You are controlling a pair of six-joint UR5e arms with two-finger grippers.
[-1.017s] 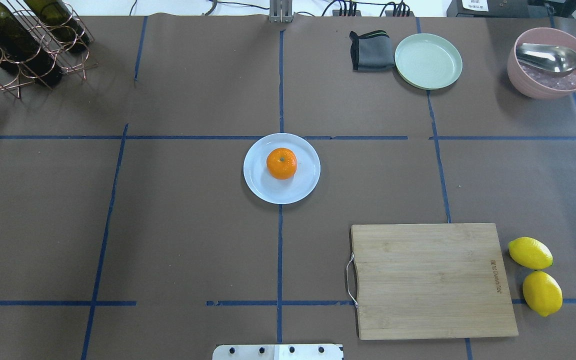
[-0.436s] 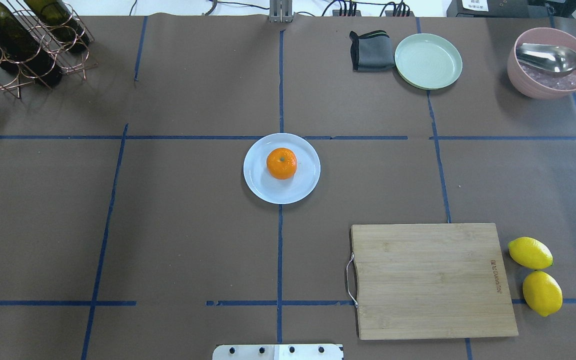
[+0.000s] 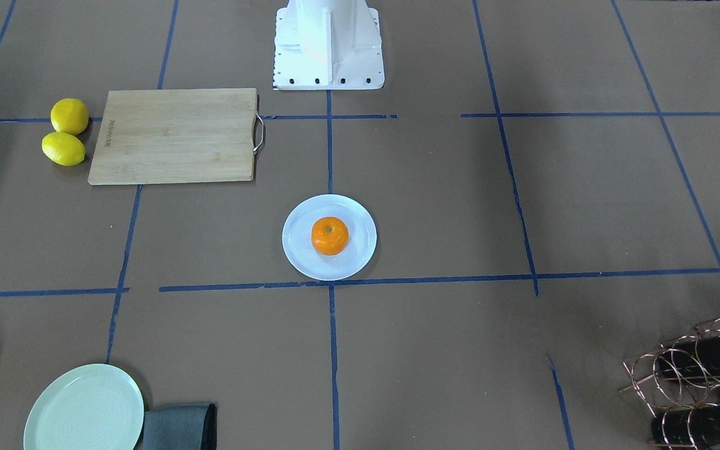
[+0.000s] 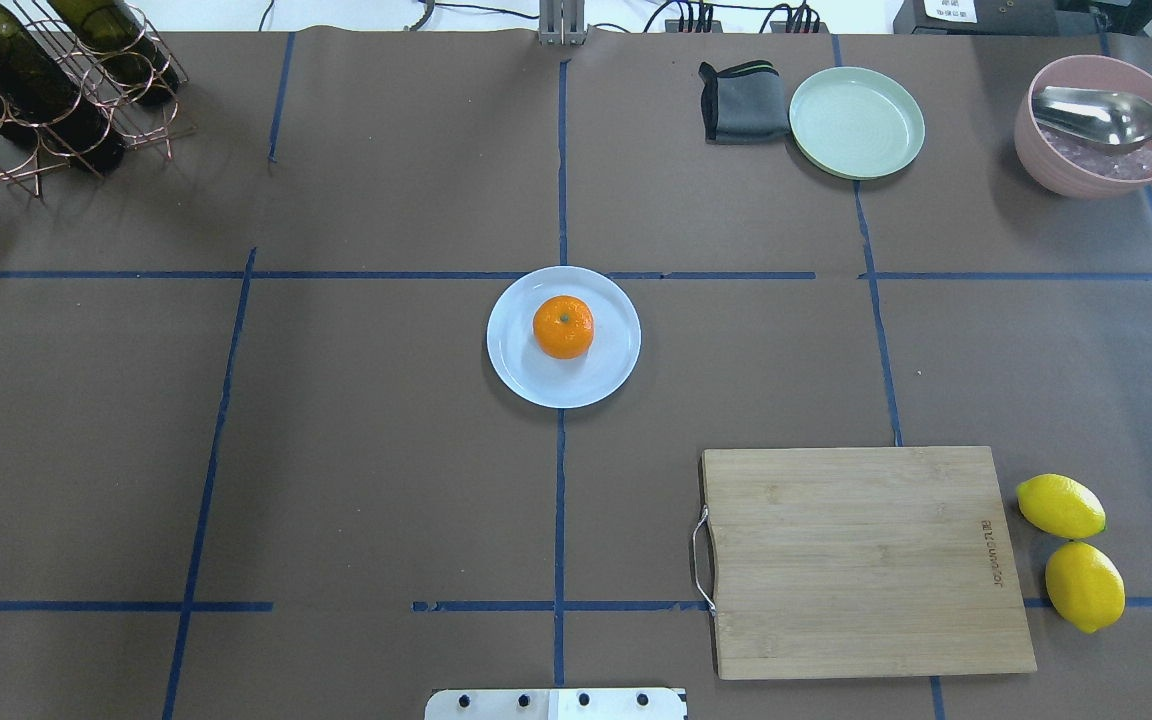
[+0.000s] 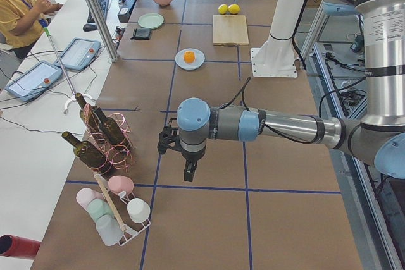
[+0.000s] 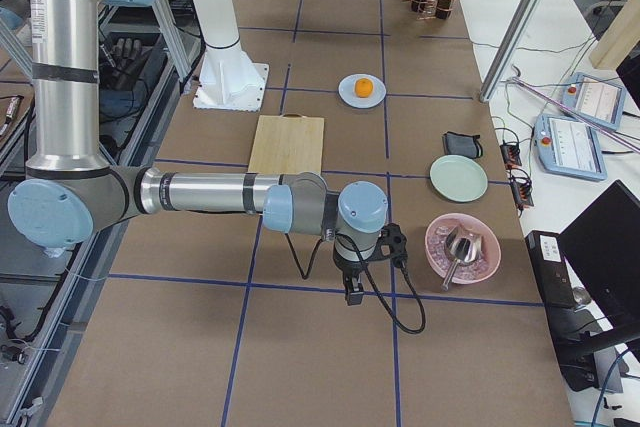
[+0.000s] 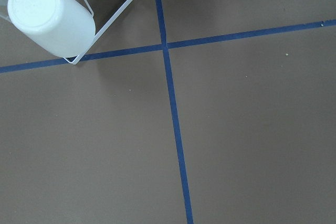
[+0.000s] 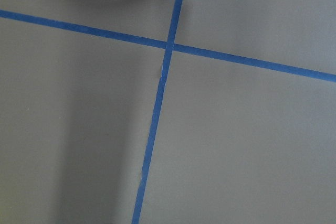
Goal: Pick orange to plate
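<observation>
The orange (image 4: 563,327) sits stem-up in the middle of the pale bluish-white plate (image 4: 536,386) at the table's centre, also in the front-facing view as the orange (image 3: 329,235) on the plate (image 3: 300,253). Neither gripper is near it. The left gripper (image 5: 188,173) hangs over the tape lines far off at the table's left end, by the cup rack. At the opposite end, beside the pink bowl, hangs the right gripper (image 6: 352,293). Both show only in the side views, so I cannot tell whether they are open or shut.
A wooden cutting board (image 4: 866,560) with two lemons (image 4: 1060,505) lies front right. A mint-green plate (image 4: 856,122), a grey cloth (image 4: 741,102) and a pink bowl (image 4: 1101,128) with a spoon stand at the back right. A bottle rack (image 4: 46,85) is back left.
</observation>
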